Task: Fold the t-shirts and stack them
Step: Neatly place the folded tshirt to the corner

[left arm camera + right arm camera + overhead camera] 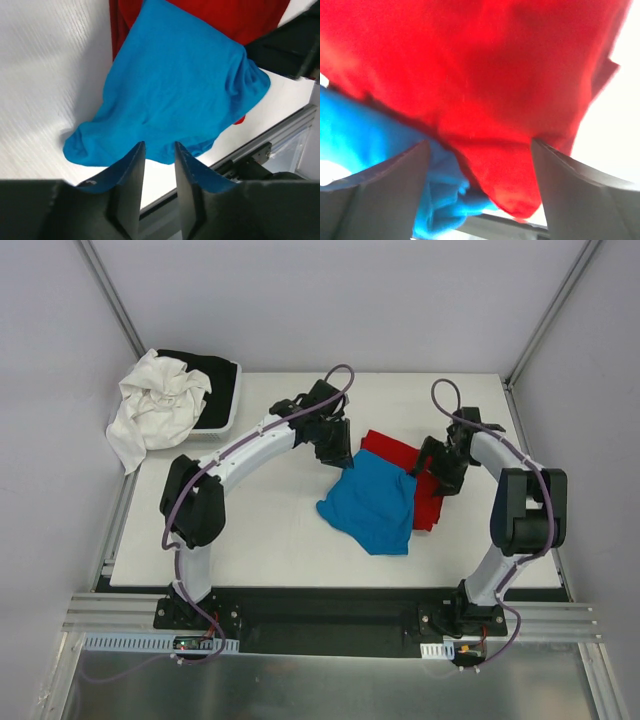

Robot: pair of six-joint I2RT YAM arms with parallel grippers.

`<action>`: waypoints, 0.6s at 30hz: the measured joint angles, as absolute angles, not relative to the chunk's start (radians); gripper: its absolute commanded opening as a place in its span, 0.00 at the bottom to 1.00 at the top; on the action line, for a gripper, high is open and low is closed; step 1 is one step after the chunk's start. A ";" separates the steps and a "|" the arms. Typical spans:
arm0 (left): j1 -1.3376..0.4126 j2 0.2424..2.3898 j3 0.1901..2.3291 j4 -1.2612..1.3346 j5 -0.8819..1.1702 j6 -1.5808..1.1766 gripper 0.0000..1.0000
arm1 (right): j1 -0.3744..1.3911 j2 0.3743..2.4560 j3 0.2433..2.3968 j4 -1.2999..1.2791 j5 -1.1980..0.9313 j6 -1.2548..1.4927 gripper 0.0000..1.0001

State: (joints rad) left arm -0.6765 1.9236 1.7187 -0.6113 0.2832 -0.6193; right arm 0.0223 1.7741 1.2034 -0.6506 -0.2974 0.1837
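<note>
The turquoise-blue t-shirt [367, 502] lies crumpled on the white table, right of centre. It partly covers the red t-shirt [428, 502], which shows at the blue one's far and right sides. My left gripper [337, 453] hovers at the blue shirt's far left corner. In the left wrist view it [159, 145] stands narrowly open over the blue t-shirt [170, 95], with the shirt's edge and table showing in the gap. My right gripper [440, 478] is over the red shirt's right part. Its jaws [480, 142] stand wide open above the red t-shirt [485, 75], with blue cloth [355, 135] at the left.
A white bin [226, 416] at the back left corner holds a white cloth [158, 405] spilling over its edge and a black cloth [212, 364]. An aluminium rail [330, 620] runs along the table's near edge. Grey walls close in the sides.
</note>
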 measured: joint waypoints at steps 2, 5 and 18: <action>-0.666 1.948 1.734 -0.611 0.286 -0.609 0.50 | 0.022 1.740 1.226 -0.699 -0.269 0.170 0.90; -0.645 1.987 1.756 -0.611 0.287 -0.602 0.50 | 0.018 1.673 1.266 -0.757 -0.247 0.157 0.90; -0.597 2.119 1.791 -0.583 0.364 -0.572 0.45 | 0.047 1.392 1.090 -0.786 -0.286 0.181 0.89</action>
State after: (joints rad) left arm -0.5968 2.1189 1.7912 -0.5831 0.3637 -0.5720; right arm 0.0467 1.3918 1.0897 -0.7864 -0.2859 0.1814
